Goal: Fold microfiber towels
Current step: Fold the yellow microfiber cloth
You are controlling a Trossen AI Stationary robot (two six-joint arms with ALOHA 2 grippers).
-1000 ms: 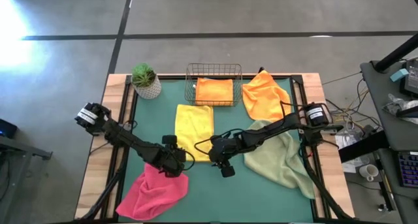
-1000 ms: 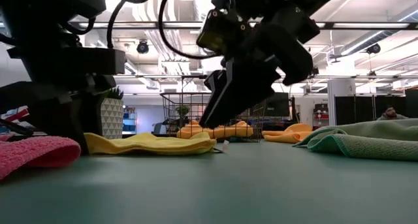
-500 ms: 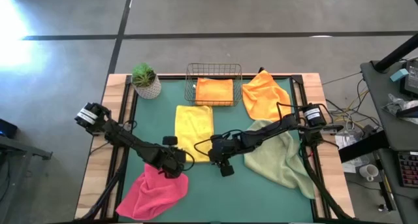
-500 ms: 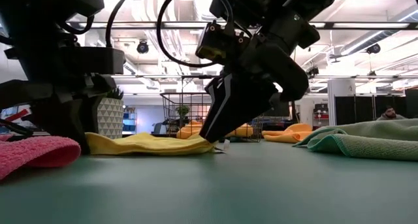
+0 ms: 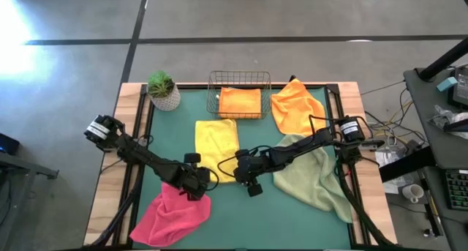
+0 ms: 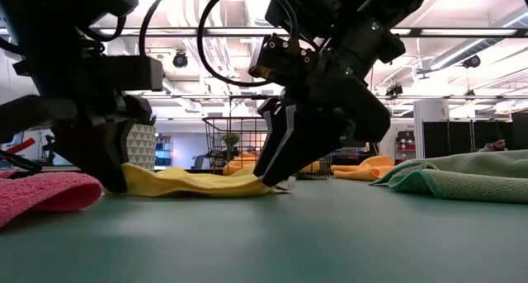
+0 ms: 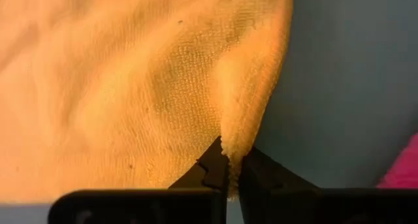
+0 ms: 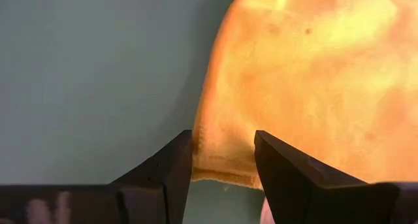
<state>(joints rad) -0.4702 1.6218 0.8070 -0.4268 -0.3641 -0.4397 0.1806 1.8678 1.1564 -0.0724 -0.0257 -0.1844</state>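
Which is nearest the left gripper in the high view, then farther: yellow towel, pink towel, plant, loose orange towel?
From the left gripper:
1. Yellow towel, pinched at its near corner.
2. Pink towel, just below.
3. Plant, back-left corner.
4. Loose orange towel, back right.

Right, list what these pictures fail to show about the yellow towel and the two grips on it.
- Yellow towel: in the high view both wrists cover its near corners.
- Right gripper: fingers open around the towel's edge in its wrist view; contact cannot be told.
- Left gripper: shut on a corner; how deep the cloth sits is hidden by the fingers.
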